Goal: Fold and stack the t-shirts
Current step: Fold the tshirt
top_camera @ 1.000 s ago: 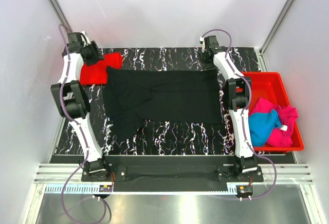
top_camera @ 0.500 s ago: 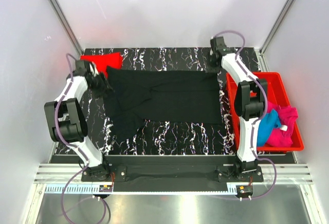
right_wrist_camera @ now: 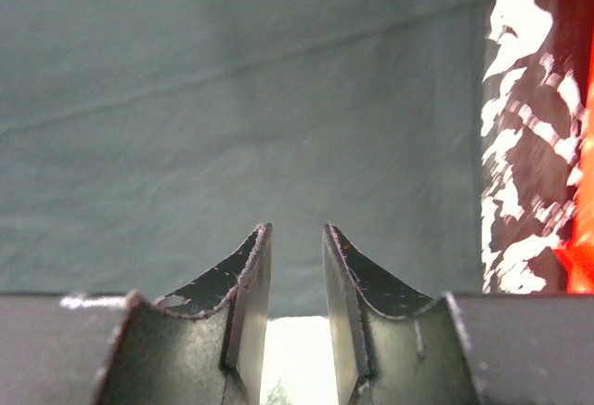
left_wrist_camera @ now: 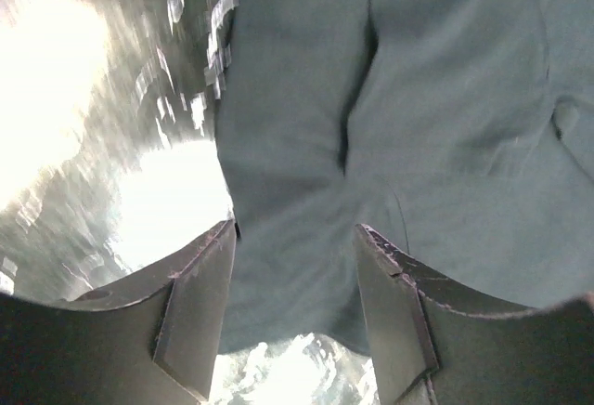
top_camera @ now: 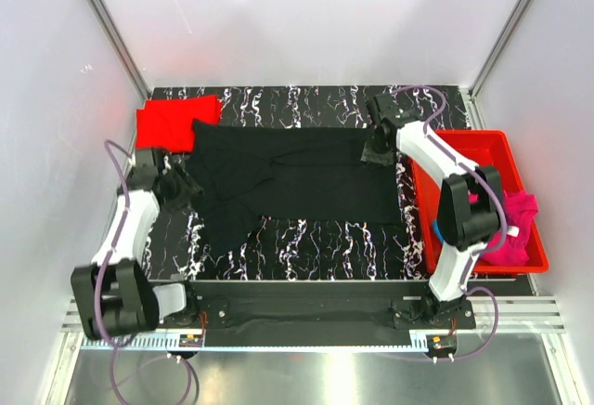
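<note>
The black t-shirt (top_camera: 288, 177) lies spread flat across the middle of the marbled table (top_camera: 306, 238). A red t-shirt (top_camera: 174, 123) lies folded at the back left corner. My left gripper (top_camera: 186, 187) hangs open at the black shirt's left edge. In the left wrist view that edge of the cloth (left_wrist_camera: 445, 98) runs between its parted fingers (left_wrist_camera: 295, 230), unclamped. My right gripper (top_camera: 374, 152) is low over the shirt's back right part. Its jaws (right_wrist_camera: 295, 228) are open a narrow way above the cloth (right_wrist_camera: 232, 98), with nothing in them.
A red plastic bin (top_camera: 473, 136) stands at the right edge of the table. It holds a magenta t-shirt (top_camera: 520, 215) and a blue one (top_camera: 434, 228) mostly hidden behind my right arm. White walls close in the back and sides.
Both arms swung from the back corners toward the black shirt. The left gripper came forward past the red shirt to the left edge; the right one came in over the right side.
</note>
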Controlling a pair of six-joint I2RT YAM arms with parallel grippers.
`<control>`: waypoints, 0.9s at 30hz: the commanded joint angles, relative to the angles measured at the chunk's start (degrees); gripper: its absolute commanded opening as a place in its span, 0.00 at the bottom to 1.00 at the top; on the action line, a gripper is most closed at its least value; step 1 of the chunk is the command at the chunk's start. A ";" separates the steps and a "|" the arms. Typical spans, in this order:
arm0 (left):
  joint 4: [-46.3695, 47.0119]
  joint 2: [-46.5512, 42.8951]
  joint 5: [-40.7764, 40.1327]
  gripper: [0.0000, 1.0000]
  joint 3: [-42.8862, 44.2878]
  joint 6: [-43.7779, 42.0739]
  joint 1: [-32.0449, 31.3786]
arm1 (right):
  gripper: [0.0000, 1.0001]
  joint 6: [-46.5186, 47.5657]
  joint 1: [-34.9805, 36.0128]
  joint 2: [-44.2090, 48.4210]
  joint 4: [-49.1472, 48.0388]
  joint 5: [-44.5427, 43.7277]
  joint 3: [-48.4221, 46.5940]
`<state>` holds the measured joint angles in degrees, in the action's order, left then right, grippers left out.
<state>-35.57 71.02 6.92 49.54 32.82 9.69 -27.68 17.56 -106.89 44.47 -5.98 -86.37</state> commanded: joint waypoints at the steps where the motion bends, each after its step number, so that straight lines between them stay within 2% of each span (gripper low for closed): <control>1: 0.85 -4.74 -2.17 0.58 -7.32 7.69 -2.22 | 0.36 -6.33 3.17 4.50 0.71 -4.04 2.60; 5: 1.12 -8.88 -2.70 0.54 -14.01 12.79 -3.36 | 0.35 -7.30 3.88 7.13 0.18 -3.43 5.15; 7: -0.54 -9.59 -2.17 0.51 -14.82 14.55 -3.63 | 0.35 -7.39 4.06 8.89 -0.43 -3.43 6.73; 11: -7.91 -10.29 -6.20 0.51 -13.59 21.04 -6.87 | 0.34 -6.86 4.23 11.08 -0.61 -3.60 8.49; 15: -11.26 -10.82 -6.74 0.50 -15.34 26.15 -9.43 | 0.35 -6.24 4.15 12.06 -1.23 -3.95 9.73; 17: -12.15 -10.99 -10.16 0.49 -16.14 27.99 -11.00 | 0.35 -5.90 4.15 12.23 -1.14 -4.04 9.73; 20: -12.24 -10.82 -11.49 0.49 -17.54 29.22 -11.19 | 0.34 -5.81 4.15 12.67 -1.23 -4.13 9.64; 27: -8.11 -9.68 -8.76 0.49 -21.41 32.92 -13.20 | 0.34 -6.24 4.15 13.73 -1.93 -4.21 10.69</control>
<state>-45.60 61.23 -1.32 28.69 62.61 -2.39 -33.50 21.61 -96.29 44.18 -8.12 -76.16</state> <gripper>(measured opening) 0.489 0.345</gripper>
